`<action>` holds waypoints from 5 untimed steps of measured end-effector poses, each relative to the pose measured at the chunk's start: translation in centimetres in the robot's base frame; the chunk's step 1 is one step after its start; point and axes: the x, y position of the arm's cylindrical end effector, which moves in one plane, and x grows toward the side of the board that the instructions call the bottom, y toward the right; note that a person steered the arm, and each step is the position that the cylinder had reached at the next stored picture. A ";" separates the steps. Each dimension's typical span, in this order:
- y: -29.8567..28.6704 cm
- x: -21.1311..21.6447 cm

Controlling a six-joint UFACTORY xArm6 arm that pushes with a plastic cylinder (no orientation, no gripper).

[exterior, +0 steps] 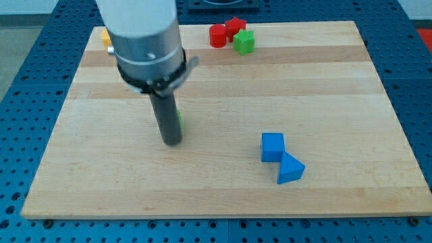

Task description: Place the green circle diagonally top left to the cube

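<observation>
The green circle (179, 121) is seen only as a thin green sliver at the right edge of the rod, almost wholly hidden behind it – touching or just beside my tip (172, 142), which rests on the wooden desk (324, 88). No claw is fitted, so nothing is gripped. The blue cube (273, 146) lies well apart toward the view's right, with a blue triangular block (290, 169) touching its lower right corner. At the view's top a red cylinder (217, 36), another red block (235, 27) and a green star-like block (244, 42) are clustered; an orange block (106, 37) is partly hidden behind the arm
</observation>
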 end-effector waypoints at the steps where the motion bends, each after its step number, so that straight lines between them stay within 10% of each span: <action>1: -1.2 -5.7; 5: -2.3 -11.1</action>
